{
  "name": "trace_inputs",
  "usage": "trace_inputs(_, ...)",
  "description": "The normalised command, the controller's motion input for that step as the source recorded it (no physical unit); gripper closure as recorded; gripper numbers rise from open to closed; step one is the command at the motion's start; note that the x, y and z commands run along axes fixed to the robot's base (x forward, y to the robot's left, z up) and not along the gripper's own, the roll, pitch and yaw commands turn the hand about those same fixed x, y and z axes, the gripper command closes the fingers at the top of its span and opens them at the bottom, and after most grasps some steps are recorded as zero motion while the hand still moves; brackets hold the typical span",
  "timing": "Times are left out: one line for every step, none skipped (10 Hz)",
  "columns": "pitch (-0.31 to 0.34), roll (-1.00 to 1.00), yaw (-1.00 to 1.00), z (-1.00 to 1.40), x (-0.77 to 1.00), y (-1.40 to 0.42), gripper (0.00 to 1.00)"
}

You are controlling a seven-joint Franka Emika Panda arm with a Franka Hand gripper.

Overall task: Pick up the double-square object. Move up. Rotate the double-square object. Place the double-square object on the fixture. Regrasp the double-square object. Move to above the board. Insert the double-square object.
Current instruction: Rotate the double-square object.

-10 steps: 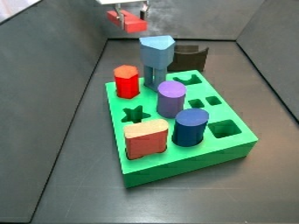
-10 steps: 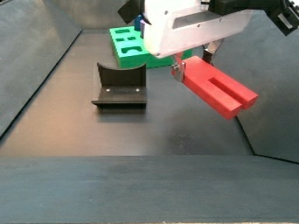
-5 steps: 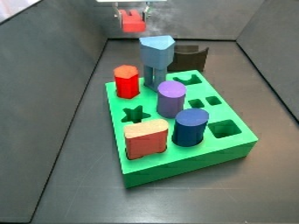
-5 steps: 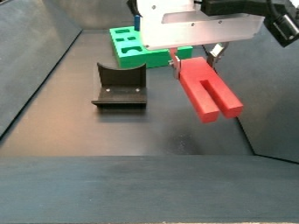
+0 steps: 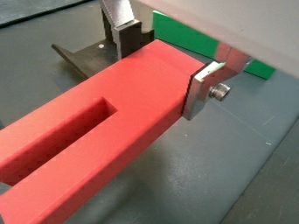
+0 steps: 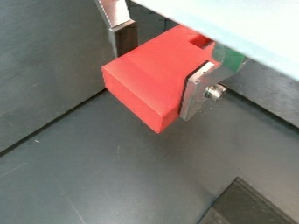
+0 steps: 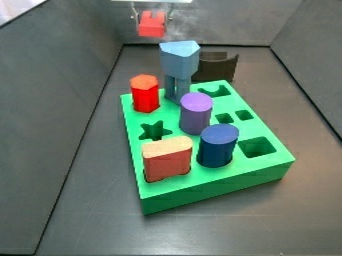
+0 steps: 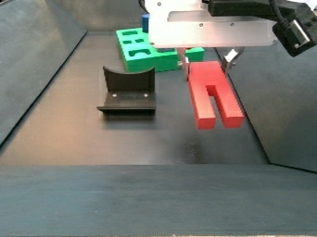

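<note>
Here, the two-finger gripper [image 5: 163, 63] clamps its flat silver plates on one end of the long red double-square object [image 5: 100, 127], holding it in the air above the dark floor. In a side view the red prism [image 8: 210, 95] hangs to one side of the dark L-shaped fixture [image 8: 126, 91], apart from it. The thick green board [image 7: 214, 152], with coloured pegs in its holes, lies well apart from the gripper [image 7: 154, 22].

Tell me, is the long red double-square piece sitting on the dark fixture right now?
No, in a side view the pincer holds the double-square object in the air, beside the fixture and not touching it.
</note>
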Motion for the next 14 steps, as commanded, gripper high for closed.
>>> trace_inputs(-0.008,0.0,0.02,-1.0,0.01,0.0,1.0)
trace_inputs(-0.021,-0.01,0.03,-1.0,0.02,0.0,1.0)
trace_inputs(-0.034,-0.04,0.02,-1.0,0.02,0.0,1.0)
trace_inputs(-0.04,-0.06,0.02,-1.0,0.03,0.0,1.0)
trace_inputs(-0.05,-0.08,0.01,-1.0,0.04,0.01,1.0)
trace_inputs(-0.053,-0.1,0.01,-0.93,0.05,0.01,1.0)
trace_inputs(-0.055,-0.12,0.01,-0.81,0.05,0.01,1.0)
trace_inputs(-0.057,-0.13,0.01,-0.74,0.05,0.02,1.0)
trace_inputs(-0.071,-0.15,0.01,-0.61,0.04,0.02,1.0)
trace_inputs(-0.074,-0.16,0.0,-0.51,0.04,0.02,1.0)
trace_inputs(-0.078,-0.17,0.0,-0.39,0.04,0.03,1.0)
trace_inputs(-0.085,-0.18,0.0,-0.31,0.04,0.03,1.0)
trace_inputs(-0.093,-0.19,-0.01,-0.2,0.04,0.03,1.0)
trace_inputs(0.0,0.0,0.0,0.0,0.0,0.0,0.0)
